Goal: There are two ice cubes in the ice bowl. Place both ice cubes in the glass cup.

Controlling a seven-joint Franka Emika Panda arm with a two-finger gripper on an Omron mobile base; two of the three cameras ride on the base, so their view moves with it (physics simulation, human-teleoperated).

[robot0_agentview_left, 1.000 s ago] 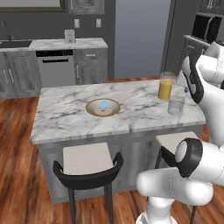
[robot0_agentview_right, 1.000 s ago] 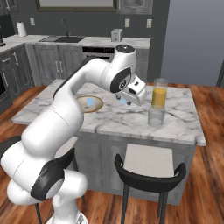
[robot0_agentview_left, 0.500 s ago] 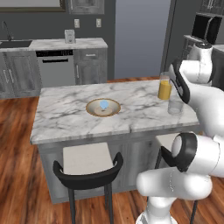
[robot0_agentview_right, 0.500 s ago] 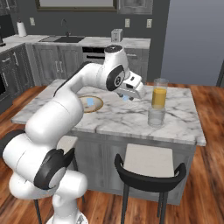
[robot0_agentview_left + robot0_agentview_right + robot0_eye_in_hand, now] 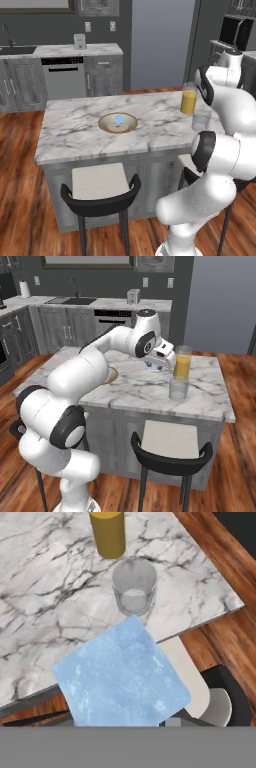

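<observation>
Carried ice cube in relation to the glass cup. In the hand view the cube, a pale-blue translucent block, sits large at the bottom of the frame between the finger tips, so the pincer is judged to be narrowed onto it and holding it above the marble counter; the fingers themselves are partly hidden behind the cube. The cup stands beyond the cube along the line of the hand, toward the counter edge that borders the wooden floor, with the taller glass of orange liquid just behind it, further in from that edge. In the right base view the pincer hangs over the counter beside the orange glass, while the cup stands nearer the front edge by the stools; the two are near but not aligned. The coming move, as judged, turns on this offset: the cube needs carrying toward that front edge until it is over the cup's mouth. The second cube lies in the ice bowl near the counter's middle, well apart from the cup.
</observation>
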